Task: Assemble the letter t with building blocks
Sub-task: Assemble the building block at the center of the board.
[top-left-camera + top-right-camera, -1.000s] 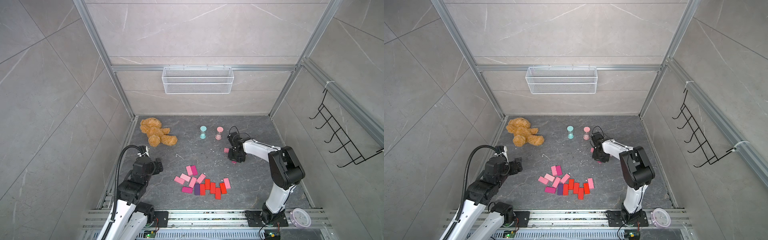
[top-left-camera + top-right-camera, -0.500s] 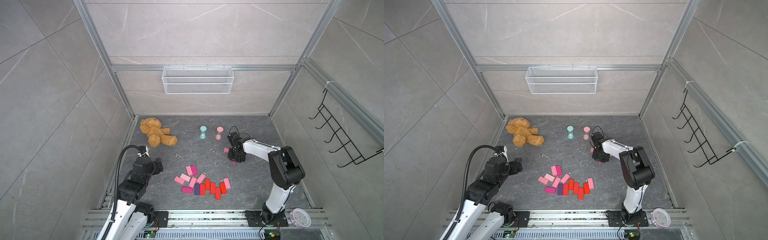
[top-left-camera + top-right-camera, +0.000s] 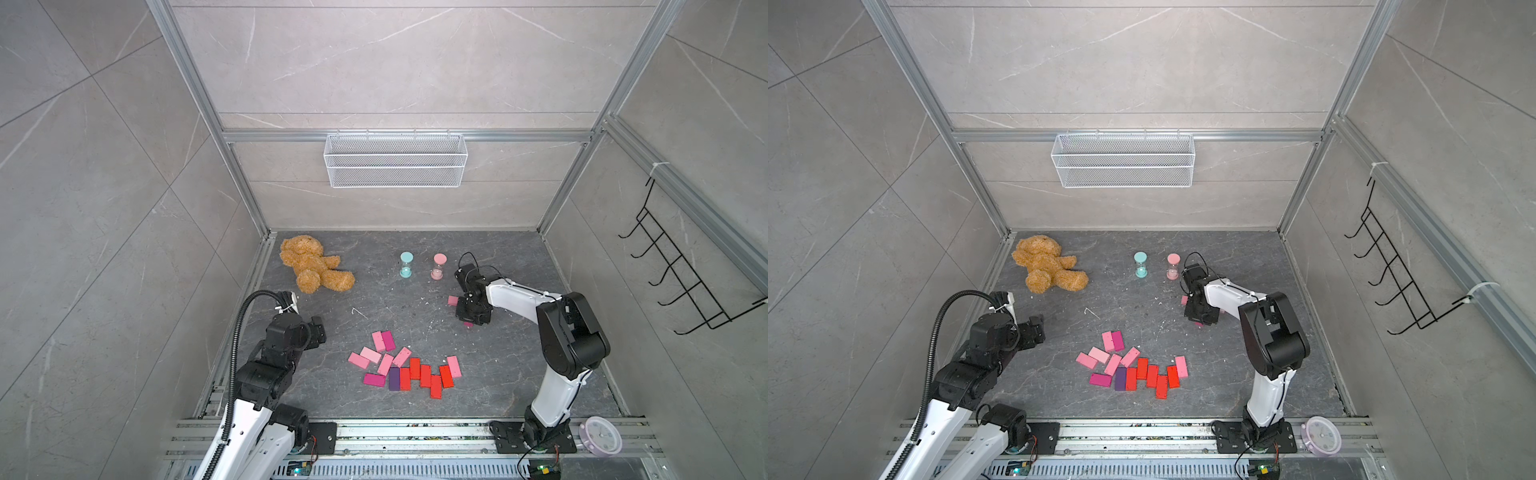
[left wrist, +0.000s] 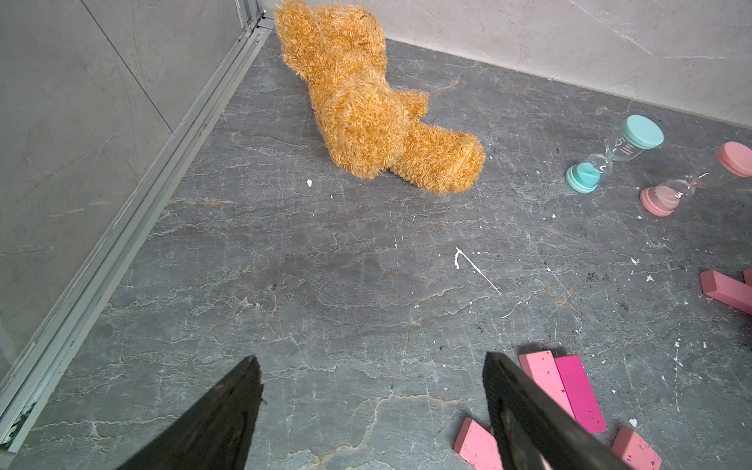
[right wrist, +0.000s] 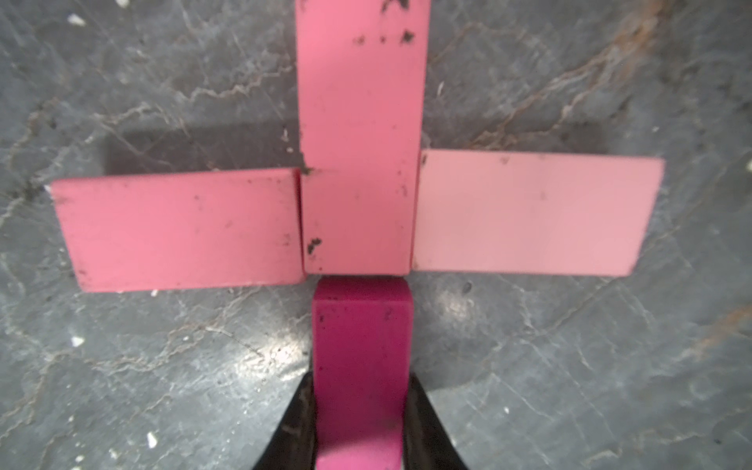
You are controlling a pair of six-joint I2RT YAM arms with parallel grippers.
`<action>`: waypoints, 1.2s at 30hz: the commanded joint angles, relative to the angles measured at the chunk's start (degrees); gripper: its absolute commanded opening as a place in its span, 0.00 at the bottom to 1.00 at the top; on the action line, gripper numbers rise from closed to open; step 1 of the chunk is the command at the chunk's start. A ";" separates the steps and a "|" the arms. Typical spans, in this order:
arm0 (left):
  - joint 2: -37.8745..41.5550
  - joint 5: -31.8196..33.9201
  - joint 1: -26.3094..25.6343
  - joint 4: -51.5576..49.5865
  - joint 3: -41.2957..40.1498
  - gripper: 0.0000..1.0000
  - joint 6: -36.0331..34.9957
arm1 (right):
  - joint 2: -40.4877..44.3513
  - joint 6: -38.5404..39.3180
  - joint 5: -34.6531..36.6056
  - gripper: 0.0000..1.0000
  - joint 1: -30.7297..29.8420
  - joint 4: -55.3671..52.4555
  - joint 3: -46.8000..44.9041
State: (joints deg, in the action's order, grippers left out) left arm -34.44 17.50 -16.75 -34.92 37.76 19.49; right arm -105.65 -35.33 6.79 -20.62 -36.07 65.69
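fourteen building blocks [image 3: 385, 364] are lying in the loose pile in both top views: six light pink blocks [image 3: 370, 355], two magenta blocks [image 3: 374, 380], five red blocks [image 3: 425, 375] and one purple block [image 3: 394, 378]. four more are showing in the right wrist view, three pink blocks [image 5: 358, 162] and one magenta block [image 5: 362, 346], bringing the visible count to eighteen. two hourglass timers are standing on the floor, one teal timer [image 3: 406, 264] and one pink timer [image 3: 438, 266], and one teddy bear [image 3: 313, 266], one wire basket [image 3: 395, 160], one hook rack [image 3: 681, 286], one round clock [image 3: 602, 434] and two robot arms [image 3: 569, 332] are making up the rest.
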 commanded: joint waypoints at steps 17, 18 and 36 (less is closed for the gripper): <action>0.42 0.18 -0.12 0.19 1.41 0.88 -0.42 | -3.27 0.13 0.78 0.21 1.47 4.35 -0.51; 0.42 0.17 -0.13 0.16 1.42 0.88 -0.46 | -3.25 0.17 0.64 0.22 1.48 4.35 -0.53; 0.60 0.05 -0.13 0.12 1.34 0.88 -0.39 | -3.08 0.66 -0.81 0.48 1.44 3.91 -0.44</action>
State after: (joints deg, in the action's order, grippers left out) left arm -34.30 17.50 -16.75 -34.94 37.76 19.49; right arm -106.08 -34.96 6.59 -19.53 -31.94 65.71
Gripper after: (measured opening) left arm 0.877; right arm 0.475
